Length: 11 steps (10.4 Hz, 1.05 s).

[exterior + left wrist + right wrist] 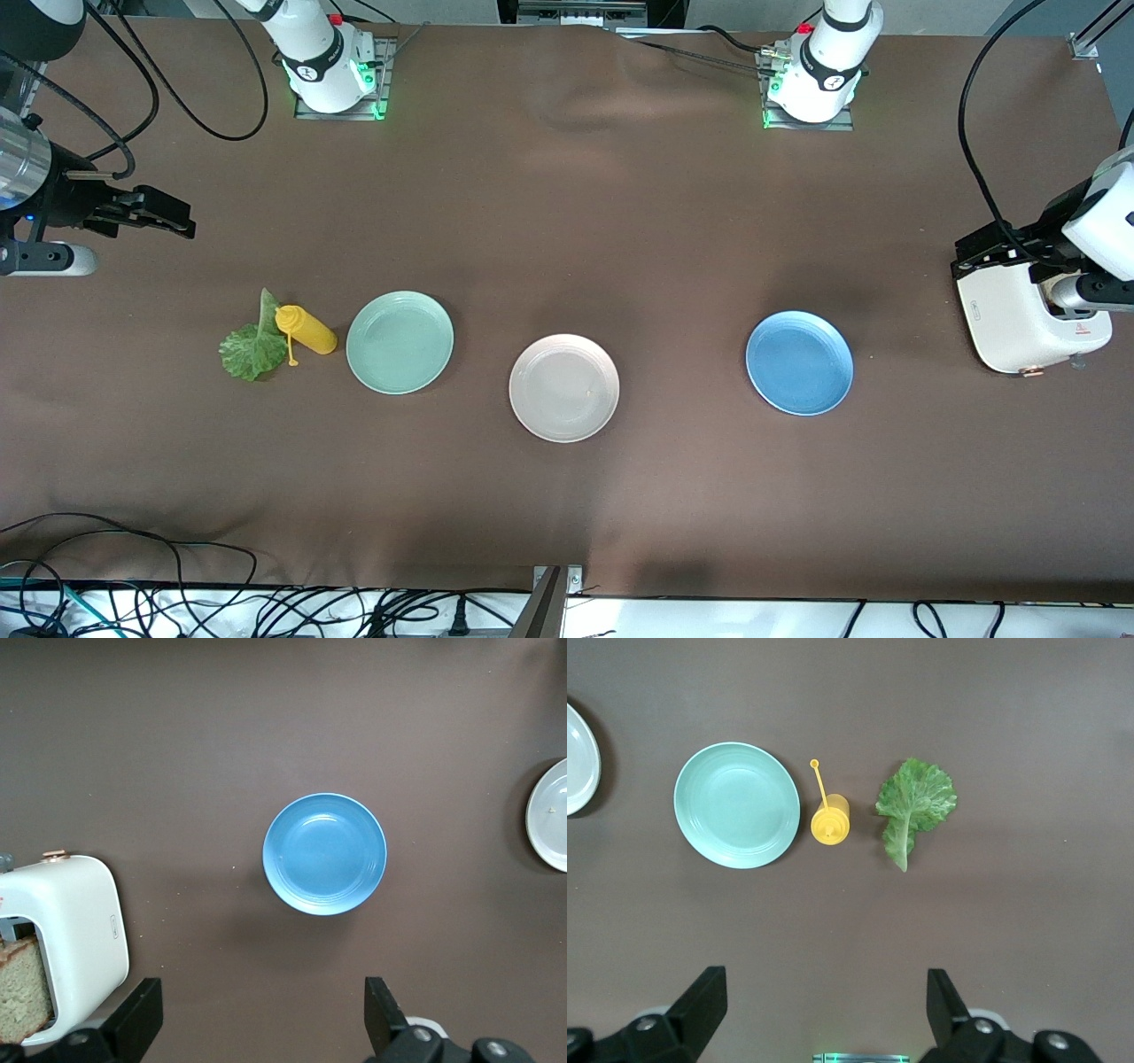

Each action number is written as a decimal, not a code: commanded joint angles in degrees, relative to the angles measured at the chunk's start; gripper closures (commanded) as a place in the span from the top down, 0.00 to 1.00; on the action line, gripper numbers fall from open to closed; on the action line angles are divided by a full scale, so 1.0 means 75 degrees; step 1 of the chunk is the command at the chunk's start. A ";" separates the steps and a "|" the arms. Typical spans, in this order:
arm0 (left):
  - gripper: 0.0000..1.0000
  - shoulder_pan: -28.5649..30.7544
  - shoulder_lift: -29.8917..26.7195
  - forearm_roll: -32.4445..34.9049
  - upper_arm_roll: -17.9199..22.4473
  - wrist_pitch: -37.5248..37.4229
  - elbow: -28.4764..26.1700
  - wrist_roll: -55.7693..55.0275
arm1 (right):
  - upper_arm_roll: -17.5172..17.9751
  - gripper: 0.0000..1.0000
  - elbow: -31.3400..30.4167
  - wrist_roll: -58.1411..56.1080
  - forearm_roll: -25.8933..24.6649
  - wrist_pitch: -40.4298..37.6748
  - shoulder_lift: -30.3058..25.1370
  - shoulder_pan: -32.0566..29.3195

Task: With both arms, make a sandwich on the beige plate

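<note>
- Nothing of the sandwich is made yet: the beige plate [564,387] is bare, in the middle of the table [567,221], a little toward the edge next to the front camera.
- The left gripper [263,1014] hangs wide open and holds nothing, high over the left arm's end of the table beside the white toaster [1028,319]. A bread slice [24,990] stands in the toaster slot.
- The right gripper [826,1010] is also fully open and empty, up over the right arm's end.
- The lettuce leaf [252,344] lies near that end, close to the yellow sauce bottle [307,330], which stands upright just beside the mint green plate [400,342].
- I judge the first step is the bread: come straight down over the slot, pinch the crust and lift vertically, so the toaster does not tip.
- The blue plate [799,362] lies between toaster and beige plate; carry the slice above it.
- The toaster is close to the table's end edge, so there is little room there; the middle is open.
</note>
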 commanded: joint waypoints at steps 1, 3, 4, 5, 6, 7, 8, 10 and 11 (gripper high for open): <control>1.00 0.0002 -0.0144 0.0178 -0.0021 -0.0044 -0.0073 0.0136 | 0.0000 1.00 -0.0071 0.0038 0.0017 0.0014 -0.0065 0.0019; 1.00 0.0002 -0.0178 0.0190 -0.0021 -0.0171 -0.0073 0.0113 | 0.0000 1.00 -0.0083 0.0038 0.0017 0.0014 -0.0065 0.0019; 1.00 0.0002 -0.0214 0.0201 -0.0056 -0.0312 -0.0073 0.0101 | 0.0000 1.00 -0.0083 0.0062 0.0029 0.0014 -0.0065 0.0030; 1.00 0.0002 -0.0237 0.0190 -0.0045 -0.0325 -0.0073 0.0101 | 0.0000 1.00 -0.0083 0.0062 0.0017 0.0014 -0.0065 0.0065; 1.00 0.0002 -0.0226 0.0201 -0.0021 -0.0313 -0.0073 0.0101 | 0.0000 1.00 -0.0094 0.0074 0.0029 0.0025 -0.0065 0.0101; 1.00 0.0002 -0.0226 0.0213 0.0002 -0.0313 -0.0073 0.0090 | 0.0000 1.00 -0.0094 0.0085 0.0017 0.0025 -0.0054 0.0112; 1.00 0.0025 -0.0237 0.0213 0.0026 -0.0325 -0.0073 0.0101 | 0.0000 1.00 -0.0094 0.0085 0.0017 0.0025 -0.0053 0.0113; 1.00 0.0060 -0.0226 0.0225 0.0037 -0.0337 -0.0073 0.0113 | 0.0000 1.00 -0.0094 0.0085 0.0017 0.0037 -0.0053 0.0113; 1.00 0.0072 -0.0214 0.0236 0.0037 -0.0337 -0.0084 0.0136 | 0.0000 1.00 -0.0094 0.0085 0.0017 0.0049 -0.0053 0.0113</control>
